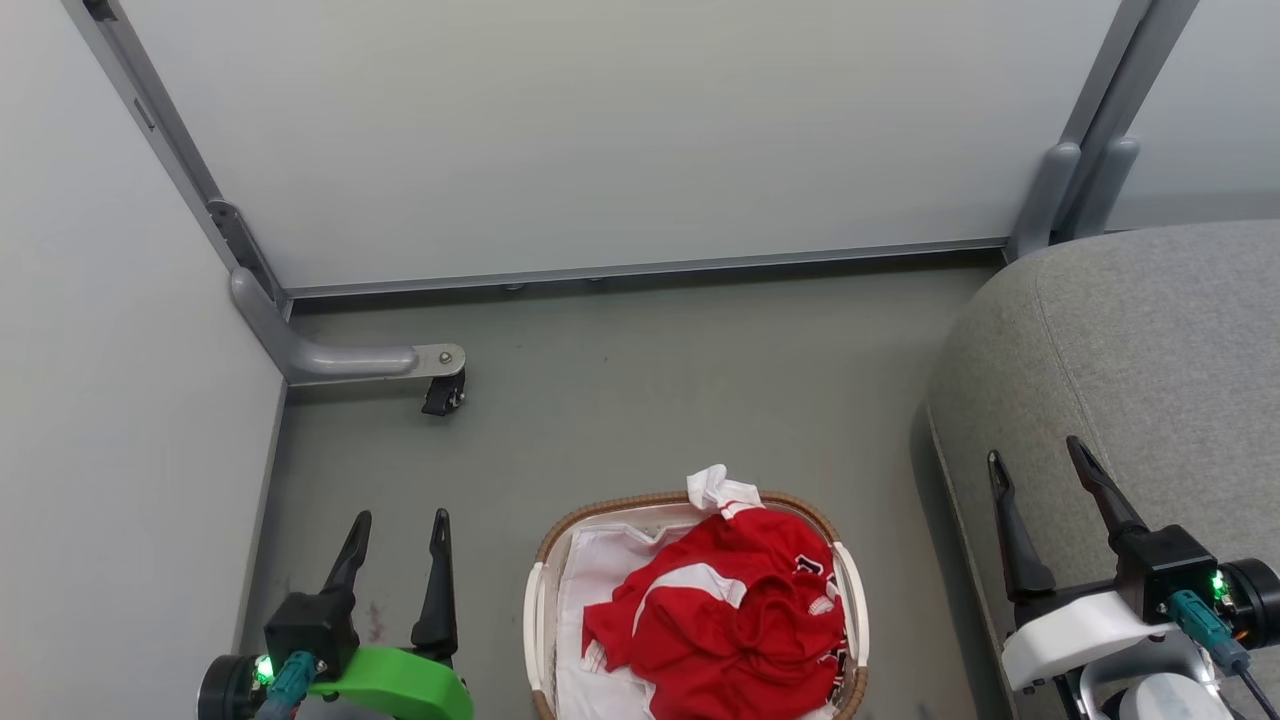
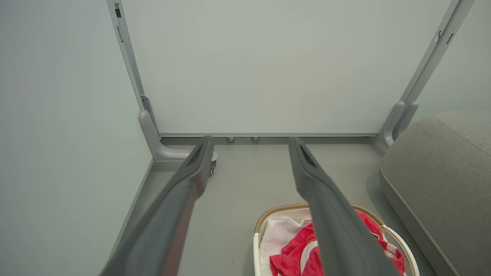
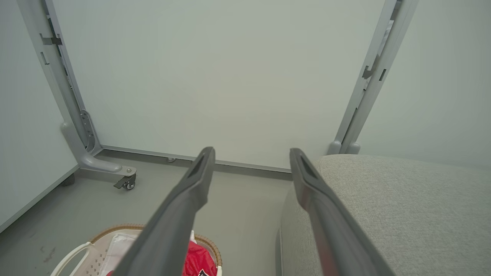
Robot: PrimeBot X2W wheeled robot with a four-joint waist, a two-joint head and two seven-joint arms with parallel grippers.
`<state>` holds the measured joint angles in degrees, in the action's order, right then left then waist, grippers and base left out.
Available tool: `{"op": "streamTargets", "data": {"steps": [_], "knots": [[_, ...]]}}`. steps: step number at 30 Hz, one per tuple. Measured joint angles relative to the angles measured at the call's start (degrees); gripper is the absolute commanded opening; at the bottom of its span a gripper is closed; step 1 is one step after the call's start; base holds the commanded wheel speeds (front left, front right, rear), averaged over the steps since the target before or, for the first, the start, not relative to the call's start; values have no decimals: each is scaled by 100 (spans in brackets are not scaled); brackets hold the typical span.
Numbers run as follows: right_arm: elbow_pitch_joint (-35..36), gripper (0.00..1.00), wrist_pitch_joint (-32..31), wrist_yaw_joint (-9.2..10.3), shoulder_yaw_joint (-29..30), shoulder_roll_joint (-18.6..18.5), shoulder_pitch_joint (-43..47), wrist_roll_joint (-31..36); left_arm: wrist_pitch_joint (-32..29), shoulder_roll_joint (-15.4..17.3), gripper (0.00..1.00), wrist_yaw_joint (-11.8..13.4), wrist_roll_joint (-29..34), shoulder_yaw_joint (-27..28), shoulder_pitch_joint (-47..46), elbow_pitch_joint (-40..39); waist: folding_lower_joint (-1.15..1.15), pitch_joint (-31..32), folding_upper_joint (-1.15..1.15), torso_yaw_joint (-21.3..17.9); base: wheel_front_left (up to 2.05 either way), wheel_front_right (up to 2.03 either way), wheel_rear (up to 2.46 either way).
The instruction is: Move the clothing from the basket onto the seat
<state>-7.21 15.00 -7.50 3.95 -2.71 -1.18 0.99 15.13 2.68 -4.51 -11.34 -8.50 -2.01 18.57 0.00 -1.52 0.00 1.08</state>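
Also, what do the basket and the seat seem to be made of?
The basket: probably cream plastic, smooth, with small holes in the wall; the brown rim looks woven, maybe moulded. The seat: grey woven fabric, matte, with coarse weave and a stitched seam.

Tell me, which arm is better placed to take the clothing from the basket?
Probably the left. The red clothing is heaped toward the right side of the basket, but the right jaws hang open by the seat.
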Motion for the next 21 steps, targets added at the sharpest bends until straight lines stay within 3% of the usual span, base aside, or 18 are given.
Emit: {"op": "streamTargets", "data": {"steps": [21], "knots": [[66, 100, 1, 0, 42, 0, -23, 0, 0, 1, 100, -2, -7, -58, -11, -33, 0, -139, 0, -27, 0, 0, 0]]}}
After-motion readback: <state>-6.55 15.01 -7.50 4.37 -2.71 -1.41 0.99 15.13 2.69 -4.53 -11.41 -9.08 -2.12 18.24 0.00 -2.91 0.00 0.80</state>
